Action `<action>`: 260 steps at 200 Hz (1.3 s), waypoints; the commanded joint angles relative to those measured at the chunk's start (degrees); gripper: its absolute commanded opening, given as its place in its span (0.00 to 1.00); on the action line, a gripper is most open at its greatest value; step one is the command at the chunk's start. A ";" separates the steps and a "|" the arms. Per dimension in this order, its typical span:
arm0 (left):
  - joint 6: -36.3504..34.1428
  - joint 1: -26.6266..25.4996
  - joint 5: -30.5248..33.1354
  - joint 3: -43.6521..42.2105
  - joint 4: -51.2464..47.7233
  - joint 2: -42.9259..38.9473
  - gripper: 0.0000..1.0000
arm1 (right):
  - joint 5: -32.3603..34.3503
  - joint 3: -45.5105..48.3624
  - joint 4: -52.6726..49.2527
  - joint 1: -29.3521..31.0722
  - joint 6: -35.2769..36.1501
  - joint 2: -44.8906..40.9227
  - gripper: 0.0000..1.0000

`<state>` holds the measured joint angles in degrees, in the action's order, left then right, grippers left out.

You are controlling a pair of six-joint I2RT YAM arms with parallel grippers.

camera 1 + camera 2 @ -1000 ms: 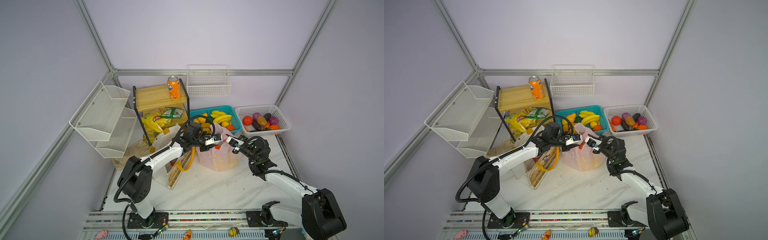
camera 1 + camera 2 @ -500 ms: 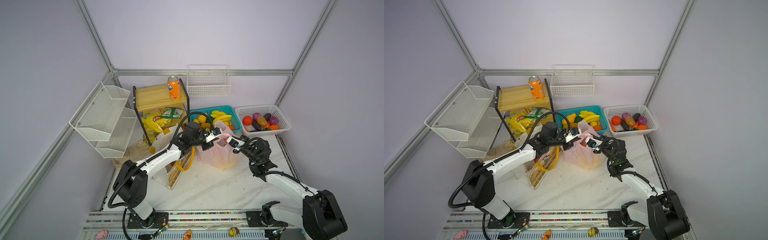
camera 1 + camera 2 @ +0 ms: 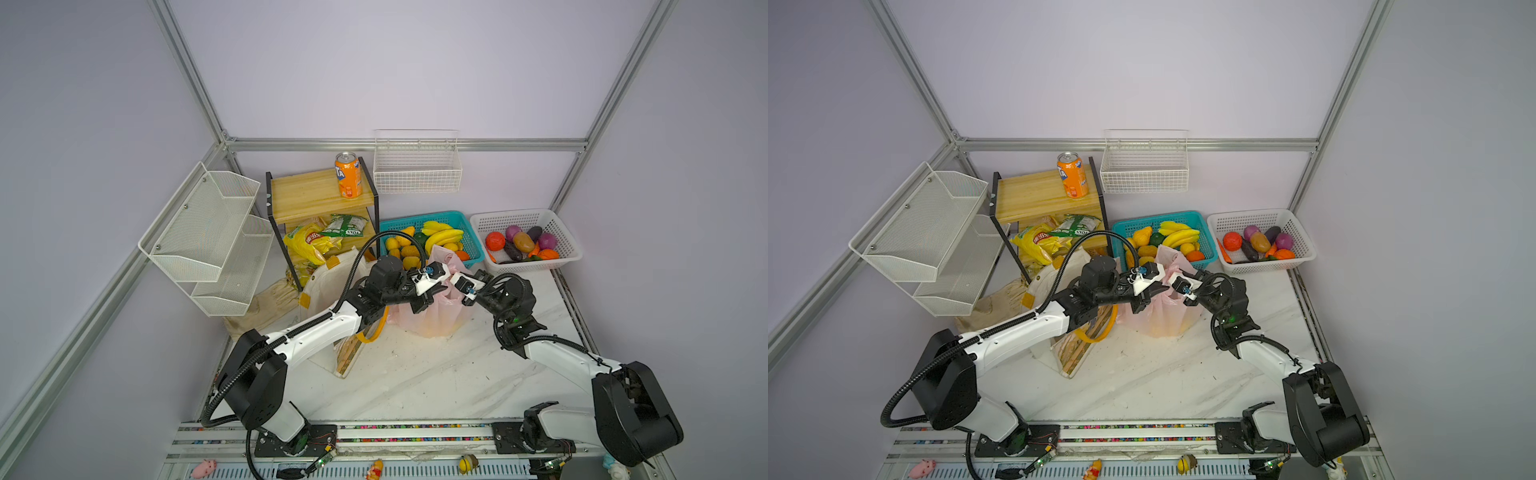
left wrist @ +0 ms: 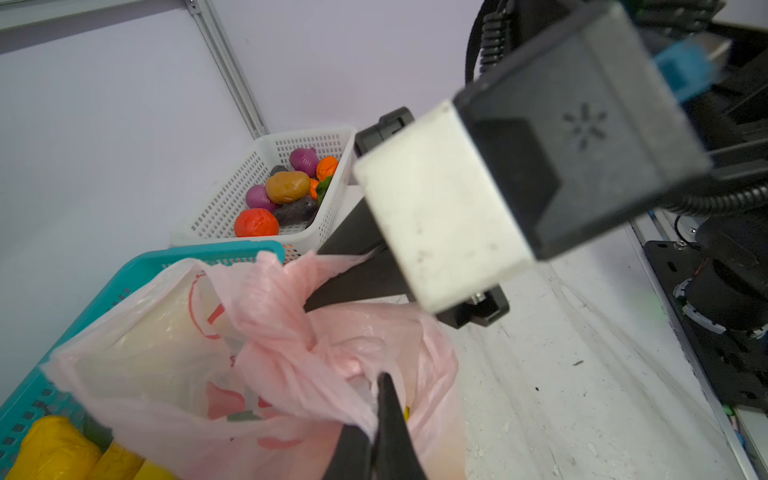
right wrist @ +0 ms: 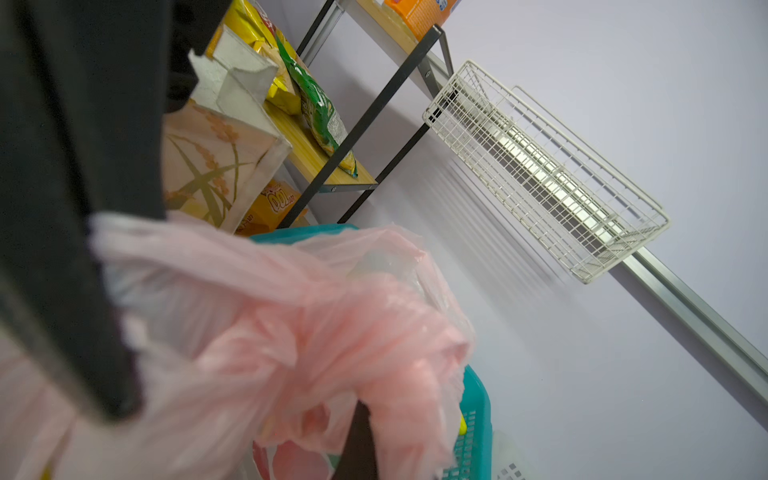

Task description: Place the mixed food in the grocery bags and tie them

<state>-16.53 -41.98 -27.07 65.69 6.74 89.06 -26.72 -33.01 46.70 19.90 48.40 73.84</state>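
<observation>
left gripper: jaws pressed together, pinching pink bag top | right gripper: pinching same bag's top | pink bag: upright on table, touching teal basket

Both top views look steeply down from high over the whole surface. Each wrist view sits close to the pink bag, shared by all.

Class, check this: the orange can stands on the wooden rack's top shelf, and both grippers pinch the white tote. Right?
Wrong bag: the left gripper and right gripper pinch the pink plastic bag, as the left wrist view shows. The orange can does stand on the wooden rack's top shelf.
</observation>
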 commanded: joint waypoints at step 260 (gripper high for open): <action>-4.71 4.90 -6.91 9.64 -7.31 -4.77 0.28 | -24.04 1.98 10.11 -10.14 -15.70 -2.37 0.00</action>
<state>-14.85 -37.45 -33.26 65.39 8.21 80.62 -48.12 -30.48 53.82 10.00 33.82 71.31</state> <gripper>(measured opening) 0.329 0.048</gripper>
